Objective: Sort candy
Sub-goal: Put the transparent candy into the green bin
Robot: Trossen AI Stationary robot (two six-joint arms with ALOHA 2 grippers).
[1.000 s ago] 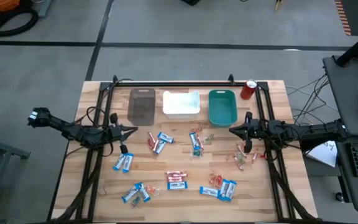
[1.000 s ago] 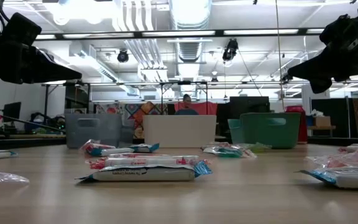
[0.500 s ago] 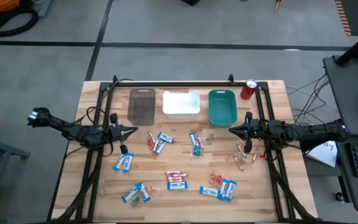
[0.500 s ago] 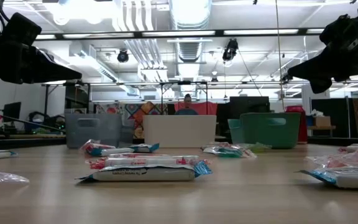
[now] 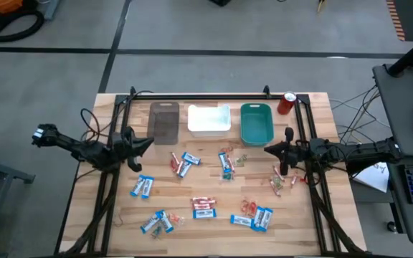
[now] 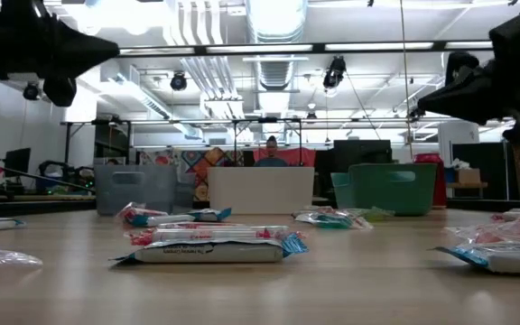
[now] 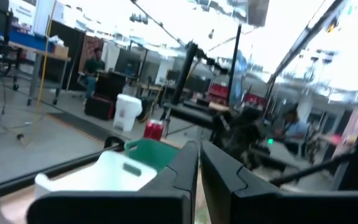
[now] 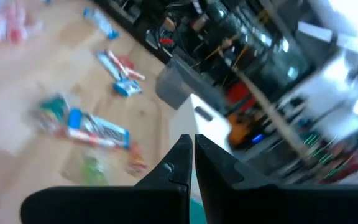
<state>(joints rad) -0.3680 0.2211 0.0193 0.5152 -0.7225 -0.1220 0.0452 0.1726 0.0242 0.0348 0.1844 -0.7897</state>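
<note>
The candy lies scattered over the wooden table: blue-and-white bars (image 5: 144,187) (image 5: 226,163) (image 5: 260,217), red-and-white bars (image 5: 203,206) and small orange-red twisted pieces (image 5: 248,206). My left gripper (image 5: 150,141) hangs shut above the table's left side, tipped slightly upward, with nothing in it; its shut fingers (image 7: 185,163) show in the left wrist view. My right gripper (image 5: 267,150) hovers shut over the right side, pointing level toward the middle, also holding nothing. In the low view both grippers (image 6: 111,45) (image 6: 421,104) stand well above the candy bar (image 6: 210,246) in front.
Along the far edge stand a grey bin (image 5: 164,122), a white bin (image 5: 209,120) and a teal bin (image 5: 257,122), with a red can (image 5: 287,103) at the far right. A black frame (image 5: 199,95) borders the table. A person (image 6: 270,153) sits in the room beyond.
My left gripper has risen and tipped its fingers upward, rolling somewhat, and stays shut. My right gripper has rolled about its own axis without leaving its place. No candy has moved.
</note>
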